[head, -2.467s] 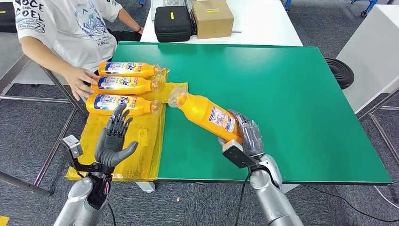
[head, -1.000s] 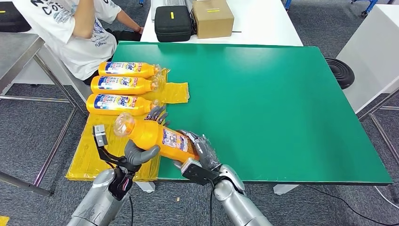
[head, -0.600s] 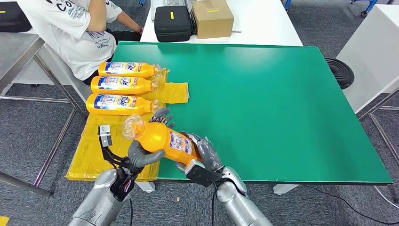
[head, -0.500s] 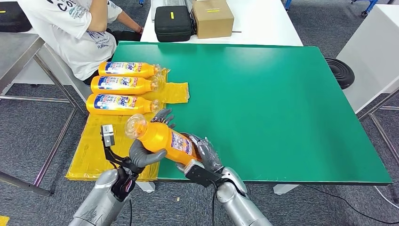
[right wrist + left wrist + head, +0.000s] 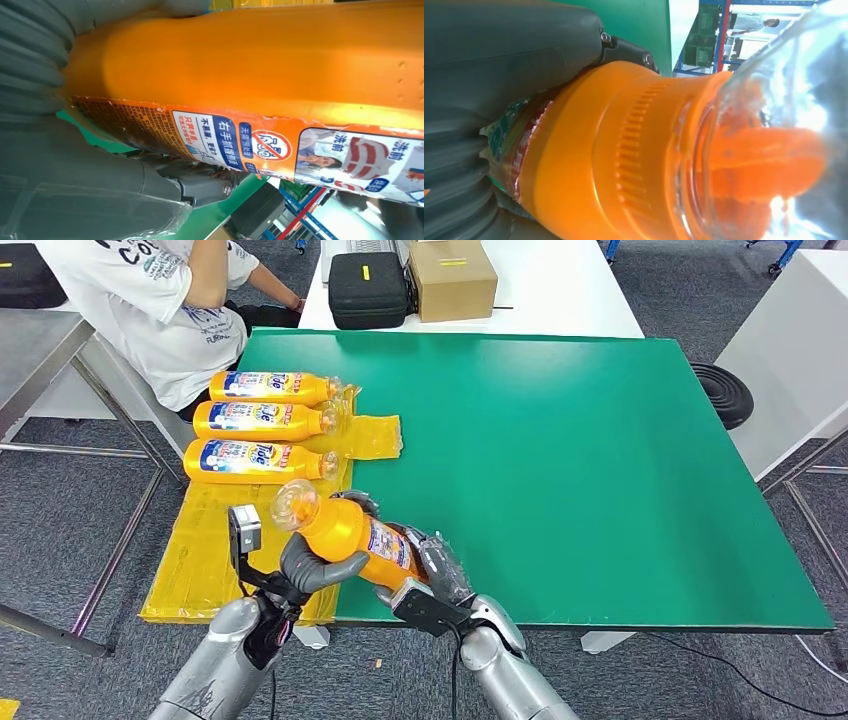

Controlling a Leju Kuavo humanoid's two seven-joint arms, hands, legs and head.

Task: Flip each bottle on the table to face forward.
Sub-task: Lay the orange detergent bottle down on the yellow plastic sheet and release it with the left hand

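While both hands carry the orange bottle [image 5: 345, 536] above the near left edge of the green table [image 5: 600, 460], our left hand [image 5: 315, 565] wraps its neck end and our right hand [image 5: 435, 570] clasps its base, so we judge they share it in order to pass it from the right hand to the left. 3 bottles [image 5: 255, 422] lie label-up on the yellow sheet [image 5: 200, 560] beyond.

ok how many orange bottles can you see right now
4. Three orange plastic bottles lie side by side on the yellow sheet: far, middle, near. The fourth is held by the left hand and right hand.
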